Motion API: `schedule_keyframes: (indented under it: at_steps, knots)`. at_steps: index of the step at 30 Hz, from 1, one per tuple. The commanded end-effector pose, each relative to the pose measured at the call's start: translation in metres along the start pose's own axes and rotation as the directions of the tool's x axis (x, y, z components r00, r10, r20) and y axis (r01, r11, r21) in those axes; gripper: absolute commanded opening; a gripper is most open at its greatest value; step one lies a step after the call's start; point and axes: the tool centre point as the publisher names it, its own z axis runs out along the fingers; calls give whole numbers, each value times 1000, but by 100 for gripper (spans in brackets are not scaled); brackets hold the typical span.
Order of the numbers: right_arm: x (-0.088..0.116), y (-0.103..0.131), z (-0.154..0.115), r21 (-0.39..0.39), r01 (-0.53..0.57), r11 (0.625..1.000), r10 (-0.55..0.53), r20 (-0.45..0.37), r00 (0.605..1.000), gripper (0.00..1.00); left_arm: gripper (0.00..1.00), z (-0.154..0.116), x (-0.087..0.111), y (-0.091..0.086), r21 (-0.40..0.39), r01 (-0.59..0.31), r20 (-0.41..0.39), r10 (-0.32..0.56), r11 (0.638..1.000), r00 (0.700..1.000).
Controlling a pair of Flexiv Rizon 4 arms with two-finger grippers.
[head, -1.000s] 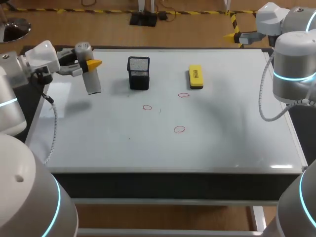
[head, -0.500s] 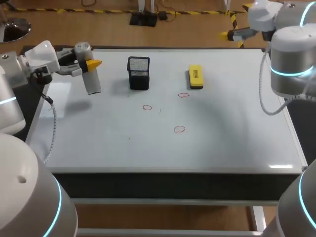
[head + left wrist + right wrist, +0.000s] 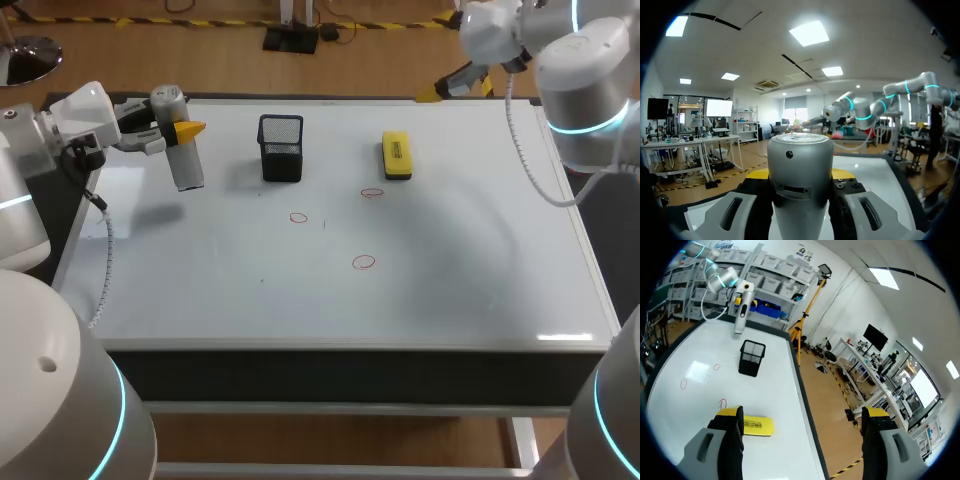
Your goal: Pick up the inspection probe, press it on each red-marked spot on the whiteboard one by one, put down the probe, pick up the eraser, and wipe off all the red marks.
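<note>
Inspection probe (image 3: pixel 186 165): unmoved over the last second, gripped in the left claw (image 3: pixel 178 130) above the tabletop's (image 3: pixel 480 250) far left corner. Its lower end hangs clear of the white surface. What has changed is the right arm. Its claw (image 3: pixel 440 90) has swung from beyond the far right corner leftward along the far edge. It is spread wide with nothing in it, and in the right wrist view the yellow eraser (image 3: pixel 397 156) lies just ahead of one finger.

I judge that no pressing has begun. The three red marks (image 3: pixel 363 262) sit untouched near the middle, well apart from the probe, and the right arm seems to be staging early for the wiping.

The probe is a smooth silver-grey cylinder with a rounded cap, leaning slightly. The left wrist view shows a small hole and a slot on its side (image 3: pixel 800 170). A black mesh cup (image 3: pixel 281 148) stands between probe and eraser.
</note>
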Motion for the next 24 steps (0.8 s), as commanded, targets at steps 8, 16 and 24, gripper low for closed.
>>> schedule_keyframes:
  at_steps: [8,16,24]
  knots:
    - [12,-19,6,-116,928,355,-611,-780,136,100,0,0,0,1,5,-2,1,2,1000,1000]
    - [12,-19,6,-116,928,355,-611,-780,136,100,0,0,0,1,5,-2,1,2,1000,1000]
    - [12,-19,6,-116,928,355,-611,-780,136,100,0,0,0,1,5,-2,1,2,1000,1000]
